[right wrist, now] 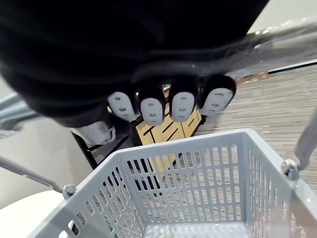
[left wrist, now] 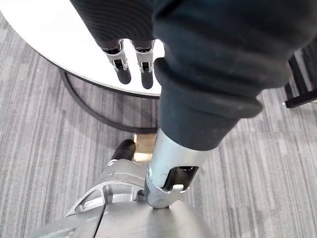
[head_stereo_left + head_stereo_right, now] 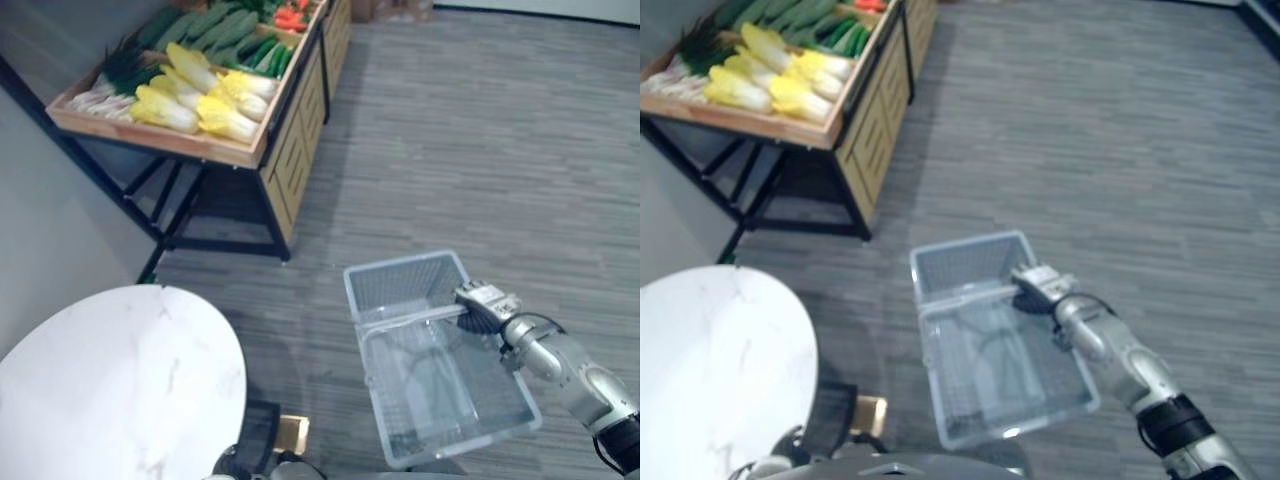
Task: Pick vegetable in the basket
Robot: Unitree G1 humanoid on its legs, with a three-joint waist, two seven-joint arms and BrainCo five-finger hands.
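Left eye: vegetables (image 3: pixel 200 90) far left on stand (image 3: pixel 150 138), basket (image 3: pixel 405 285) near right, well apart.
Right eye: right hand (image 3: pixel 1045 285) on handle (image 3: pixel 975 298), at basket's right side.
Left wrist: left hand (image 2: pixel 123 72) loose and straight, table (image 2: pixel 49 29) beyond.
Right wrist: fingers (image 1: pixel 152 110) curled round handle, gripping it.

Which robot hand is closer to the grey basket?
Right. The right hand is curled round the handle of the basket, holding it. The left hand hangs with straight fingers by the white round table, away from the basket.
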